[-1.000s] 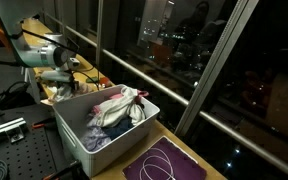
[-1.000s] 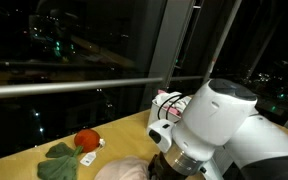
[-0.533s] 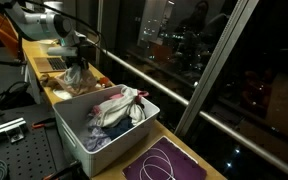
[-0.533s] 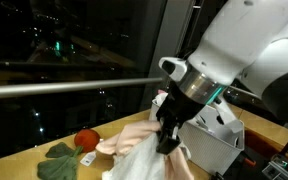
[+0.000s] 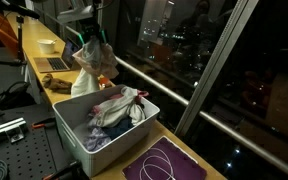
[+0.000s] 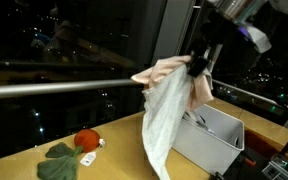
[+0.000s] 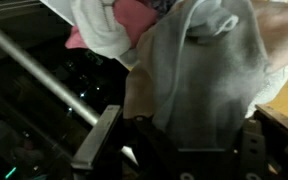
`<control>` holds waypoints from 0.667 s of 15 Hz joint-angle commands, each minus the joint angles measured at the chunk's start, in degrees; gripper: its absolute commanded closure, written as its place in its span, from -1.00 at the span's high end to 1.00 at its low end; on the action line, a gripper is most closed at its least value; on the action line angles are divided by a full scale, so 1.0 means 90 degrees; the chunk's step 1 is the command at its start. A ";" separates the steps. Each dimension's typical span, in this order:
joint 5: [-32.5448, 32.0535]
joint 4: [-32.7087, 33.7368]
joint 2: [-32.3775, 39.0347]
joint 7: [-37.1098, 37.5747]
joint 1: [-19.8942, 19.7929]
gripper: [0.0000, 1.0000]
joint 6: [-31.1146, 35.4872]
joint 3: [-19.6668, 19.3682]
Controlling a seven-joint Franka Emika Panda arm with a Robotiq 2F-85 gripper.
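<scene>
Cloth (image 6: pixel 167 110) (pale, with a pinkish fold) hangs in the air from my gripper (image 6: pixel 197 66), whose jaws are clamped on its upper edge, clear of the table (image 6: pixel 119 130). Just behind stands the white bin (image 6: pixel 222 140); an exterior view shows its heap of clothes (image 5: pixel 119 108). Judged progress: pickup and lift done, cloth not yet set down or released. Farthest back, the dark window (image 5: pixel 184 40).

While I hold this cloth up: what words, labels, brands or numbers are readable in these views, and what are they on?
No text can be read in any view.
White tag by the red and green plush toy: too small to read.
Pale cloth hanging from the end effector: no print visible.
White bin: no label visible.
</scene>
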 commanded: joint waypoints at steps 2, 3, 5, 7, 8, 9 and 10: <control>0.0438 0.0389 -0.0911 -0.1214 -0.0841 -1.00 -0.0800 -0.0003; 0.0497 0.0544 -0.1043 -0.1445 -0.1000 -1.00 -0.0956 -0.0064; 0.0636 0.0868 -0.1273 -0.1932 -0.1280 -1.00 -0.1246 -0.0224; 0.0701 0.1173 -0.1403 -0.2278 -0.1508 -1.00 -0.1473 -0.0378; 0.0746 0.1316 -0.1440 -0.2447 -0.1605 -1.00 -0.1548 -0.0473; 0.0769 0.1421 -0.1466 -0.2578 -0.1688 -1.00 -0.1590 -0.0553; 0.0824 0.1507 -0.1466 -0.2700 -0.1747 -1.00 -0.1596 -0.0631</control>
